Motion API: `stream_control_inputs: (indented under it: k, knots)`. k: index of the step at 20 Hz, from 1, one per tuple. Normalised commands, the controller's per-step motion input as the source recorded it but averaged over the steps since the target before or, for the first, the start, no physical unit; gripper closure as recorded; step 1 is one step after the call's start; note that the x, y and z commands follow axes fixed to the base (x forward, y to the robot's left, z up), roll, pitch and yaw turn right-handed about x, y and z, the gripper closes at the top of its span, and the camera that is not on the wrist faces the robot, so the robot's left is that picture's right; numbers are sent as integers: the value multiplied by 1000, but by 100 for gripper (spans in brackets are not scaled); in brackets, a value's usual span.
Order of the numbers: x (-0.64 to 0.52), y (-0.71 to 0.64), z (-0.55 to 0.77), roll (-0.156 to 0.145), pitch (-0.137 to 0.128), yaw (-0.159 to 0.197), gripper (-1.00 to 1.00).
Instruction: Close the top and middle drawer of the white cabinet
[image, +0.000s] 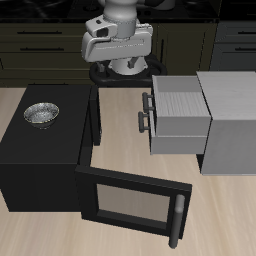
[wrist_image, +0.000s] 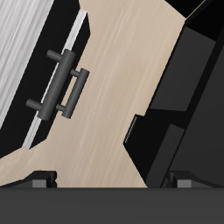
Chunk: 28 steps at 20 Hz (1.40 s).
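The white cabinet (image: 232, 118) stands beside the black box, with both its top drawer (image: 178, 92) and its middle drawer (image: 182, 128) pulled out toward that box. Each drawer front carries a short dark bar handle (image: 147, 112). The wrist view looks down on the two handles (wrist_image: 61, 83), one over the other, with the striped top of the drawer (wrist_image: 22, 52) next to them. My gripper (image: 122, 62) hangs high above the table's back part, apart from the drawers. It is open with nothing between its fingers; the fingertips (wrist_image: 39, 178) show far apart around the gripper (wrist_image: 112, 179).
A black box (image: 40, 160) with a metal bowl (image: 42, 115) on top faces the drawers. Its glass-paned door (image: 132, 205) swings open across the table's front. A strip of bare wood (image: 120, 130) runs between box and drawer fronts. Dark counter cabinets (image: 40, 50) line the back.
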Motion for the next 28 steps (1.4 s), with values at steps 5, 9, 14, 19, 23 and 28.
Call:
stream_control_inputs:
  k: [5, 9, 14, 19, 23, 28]
  knots:
    - [59, -90, 87, -18, 6, 156, -100]
    - [22, -13, 93, 2, -4, 180, -100]
    - [18, -45, 117, 5, -18, 128, -100]
    - [68, 82, -41, 63, 39, 199, -100]
    - [64, 69, -74, 20, 18, 98, -100]
    - [119, 62, -80, 2, 10, 99, -100]
